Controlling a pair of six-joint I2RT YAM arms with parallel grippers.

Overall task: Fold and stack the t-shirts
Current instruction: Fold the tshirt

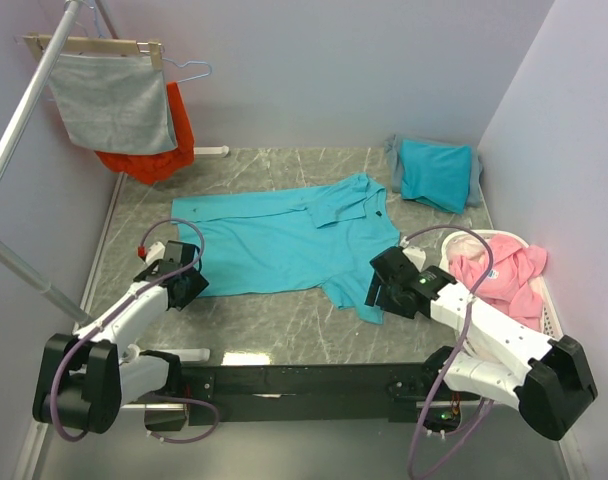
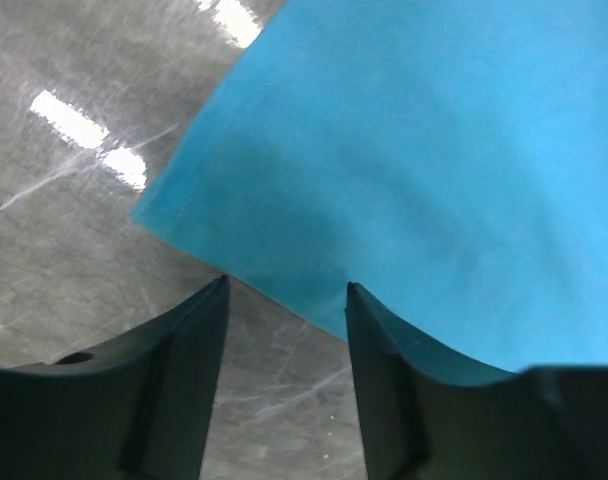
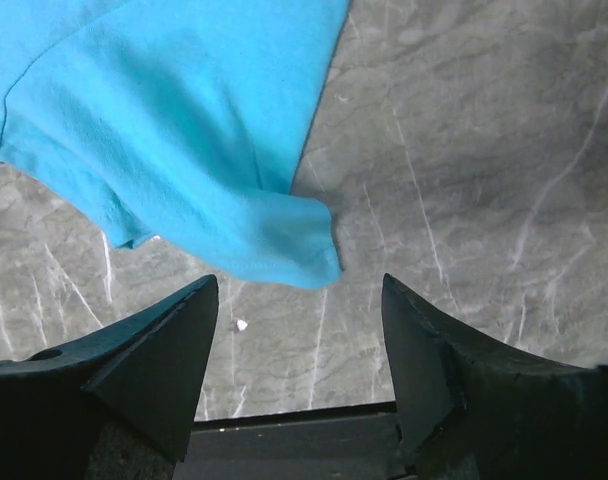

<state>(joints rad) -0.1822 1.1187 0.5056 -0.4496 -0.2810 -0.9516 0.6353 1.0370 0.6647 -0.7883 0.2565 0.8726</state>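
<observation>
T-shirt (image 1: 284, 235) in turquoise spread flat on grey marbled table (image 1: 274, 325), collar at its far right. Left gripper (image 2: 287, 290) just off its near left hem corner, fingers apart, gripping nothing. Right gripper (image 3: 300, 285) just short of its near right sleeve (image 3: 274, 240), likewise released and empty. Folded turquoise t-shirt (image 1: 436, 172) beyond its far right, pink garment (image 1: 499, 270) in white basket (image 1: 552, 300) to its right

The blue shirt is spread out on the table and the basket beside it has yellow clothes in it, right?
Not yellow: the clothes in the basket are pink, as the top external view shows. The blue shirt is spread out on the table beside it.
</observation>
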